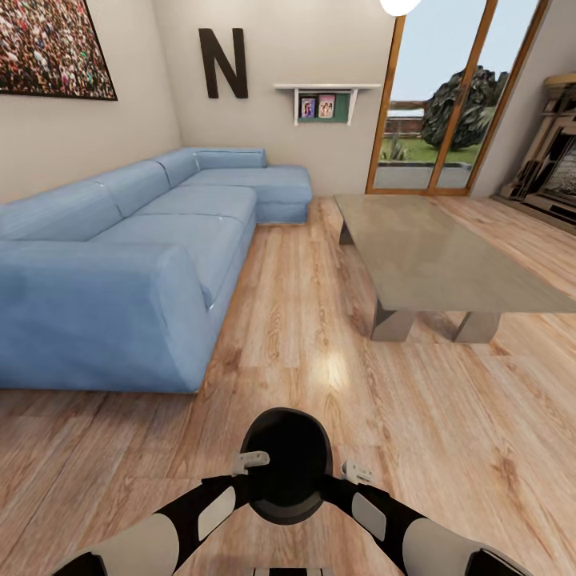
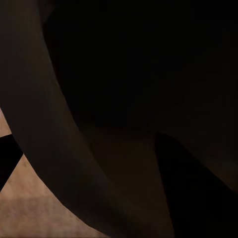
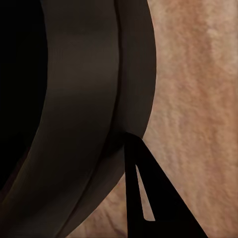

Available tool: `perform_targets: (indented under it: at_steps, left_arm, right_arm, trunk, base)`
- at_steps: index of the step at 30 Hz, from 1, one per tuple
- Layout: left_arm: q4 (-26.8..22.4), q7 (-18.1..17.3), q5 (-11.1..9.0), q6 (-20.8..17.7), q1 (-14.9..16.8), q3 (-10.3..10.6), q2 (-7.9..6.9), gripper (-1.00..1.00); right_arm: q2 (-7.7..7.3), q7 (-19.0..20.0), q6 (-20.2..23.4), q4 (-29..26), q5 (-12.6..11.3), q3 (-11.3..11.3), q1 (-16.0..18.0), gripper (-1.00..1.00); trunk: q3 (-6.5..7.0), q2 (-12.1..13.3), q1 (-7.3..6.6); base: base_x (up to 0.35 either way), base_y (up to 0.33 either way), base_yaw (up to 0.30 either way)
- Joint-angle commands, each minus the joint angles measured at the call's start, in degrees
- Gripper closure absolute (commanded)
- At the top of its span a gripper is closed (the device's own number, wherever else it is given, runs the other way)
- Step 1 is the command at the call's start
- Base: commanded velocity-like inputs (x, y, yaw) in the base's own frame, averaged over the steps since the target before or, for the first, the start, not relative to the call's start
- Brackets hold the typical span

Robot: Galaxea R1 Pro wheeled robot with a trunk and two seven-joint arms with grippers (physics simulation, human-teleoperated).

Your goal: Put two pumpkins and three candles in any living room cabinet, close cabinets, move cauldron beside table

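Observation:
The black cauldron [image 1: 286, 464] hangs low in front of my trunk, above the wood floor, with its wide mouth facing up. My left gripper [image 1: 253, 461] clamps its left rim and my right gripper [image 1: 357, 472] clamps its right rim. In the left wrist view the thick rim [image 2: 44, 124] curves between two dark fingers [image 2: 198, 198]. The right wrist view has the rim [image 3: 99, 99] beside one dark finger [image 3: 144, 198]. The grey glossy table [image 1: 448, 256] stands ahead to the right, well apart from the cauldron. Pumpkins, candles and the cabinet are out of view.
A long blue corner sofa [image 1: 136, 264] lines the left wall. An open strip of wood floor [image 1: 304, 320] runs between sofa and table. Glass doors [image 1: 448, 104] are at the back, and an ornate fireplace [image 1: 552, 160] stands at the far right.

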State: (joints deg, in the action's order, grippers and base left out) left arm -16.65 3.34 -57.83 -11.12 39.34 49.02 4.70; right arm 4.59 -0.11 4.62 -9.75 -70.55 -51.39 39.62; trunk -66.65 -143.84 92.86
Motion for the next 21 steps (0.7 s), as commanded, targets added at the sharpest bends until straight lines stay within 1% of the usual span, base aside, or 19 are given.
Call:
perform_targets:
  at_steps: [1,21]
  left_arm:
    - [-0.14,0.35,-0.53,-0.11,0.03,0.69,-0.04,1.0]
    - [-0.14,0.39,-0.53,-0.05,0.03,0.49,-0.13,1.0]
  right_arm:
    - [-0.02,-0.07,0.13,0.0,-0.55,-0.73,0.02,1.0]
    - [-0.02,-0.07,0.13,0.0,-0.55,-0.73,0.02,1.0]
  trunk:
    - [-0.05,-0.01,0.0]
    - [-0.05,-0.01,0.0]
  base:
    - [0.0,0.0,0.0]
    - [0.0,0.0,0.0]
